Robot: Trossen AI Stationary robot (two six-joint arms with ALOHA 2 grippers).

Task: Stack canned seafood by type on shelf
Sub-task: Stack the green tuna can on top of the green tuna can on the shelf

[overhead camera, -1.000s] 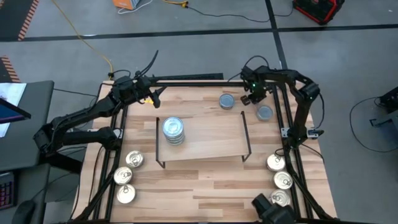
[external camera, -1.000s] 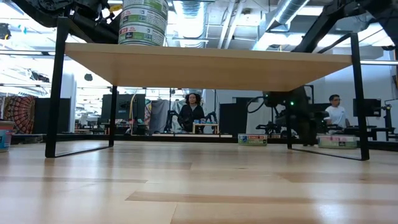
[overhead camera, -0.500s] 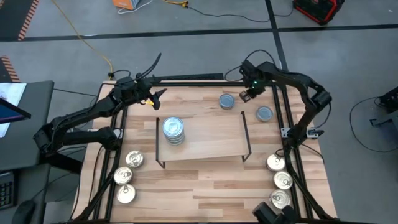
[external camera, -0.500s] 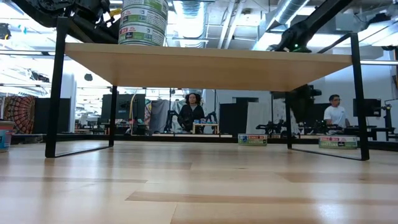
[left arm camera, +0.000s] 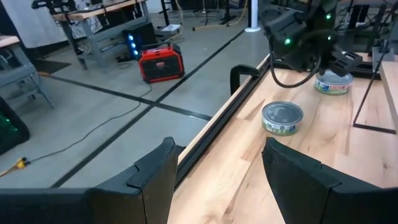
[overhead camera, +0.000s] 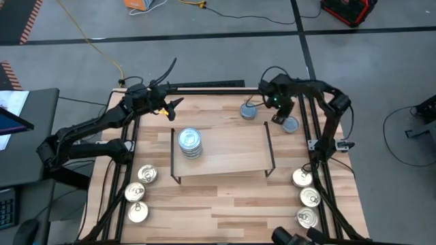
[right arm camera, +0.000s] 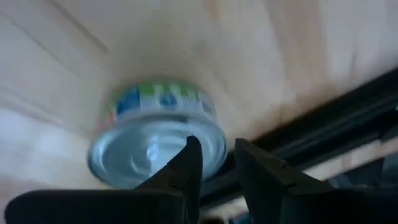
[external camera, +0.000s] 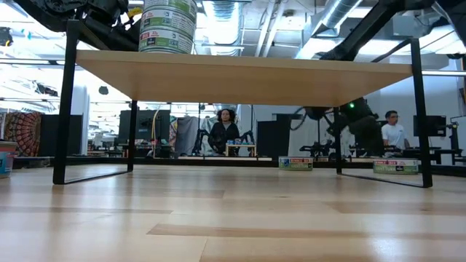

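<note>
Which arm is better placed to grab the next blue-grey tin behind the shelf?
Right. Its pincer hovers at the right-hand one of the two dull blue-grey round tins at the table's far right. The left pincer waits at the far left, apart from both.

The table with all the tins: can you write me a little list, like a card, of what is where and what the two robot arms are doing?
shelf: middle of the table
stack: blue-grey tins on the shelf's left part
loose blue-grey tins: one behind the shelf, one by its right end
left silver tins: three by the left edge
right silver tins: three by the right edge
left gripper: open, empty, at the far left corner
right gripper: at the loose tin by the shelf's right end, holding nothing
</note>
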